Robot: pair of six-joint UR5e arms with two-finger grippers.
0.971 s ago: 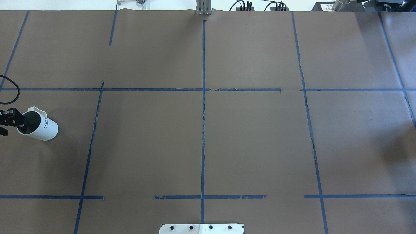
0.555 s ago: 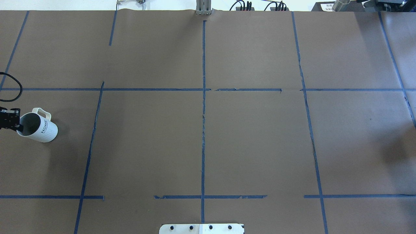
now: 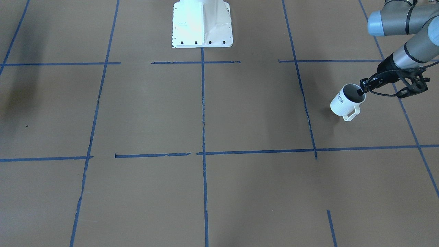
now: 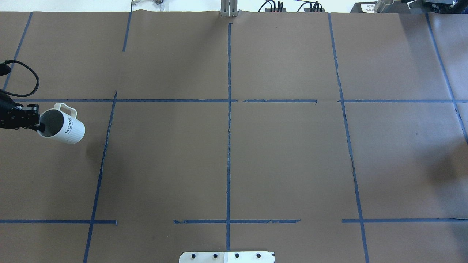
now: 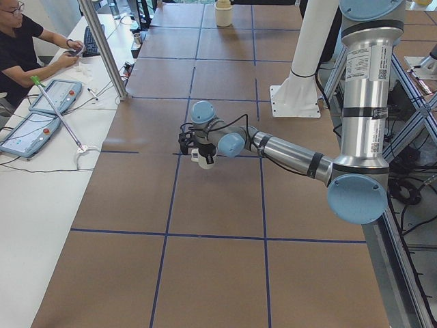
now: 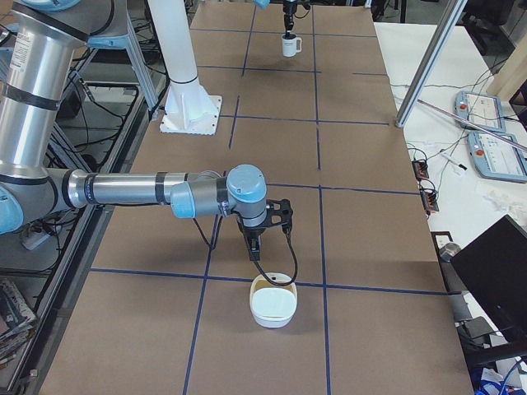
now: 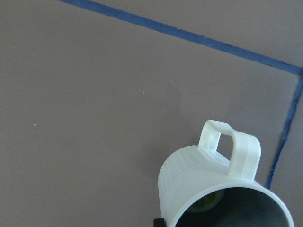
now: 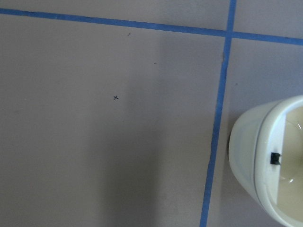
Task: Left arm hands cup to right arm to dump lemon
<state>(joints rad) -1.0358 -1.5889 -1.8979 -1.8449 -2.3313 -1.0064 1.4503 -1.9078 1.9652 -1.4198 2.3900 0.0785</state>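
Cup (image 4: 69, 128) hangs tilted at overhead's left edge, left gripper (image 4: 39, 126) clamped on its rim, lemon (image 7: 208, 203) inside. Right gripper (image 6: 254, 251) is near a white bowl (image 6: 273, 309), can't tell if it's open.

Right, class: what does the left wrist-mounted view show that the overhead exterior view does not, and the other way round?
Only the left wrist-mounted view shows the lemon lying inside the cup. Only the overhead exterior view shows much of the left pincer clamped on the cup's rim, the black HOME lettering and the robot's base plate at the bottom edge. Both show the white ribbed cup, its loop handle and blue tape lines on the brown table.
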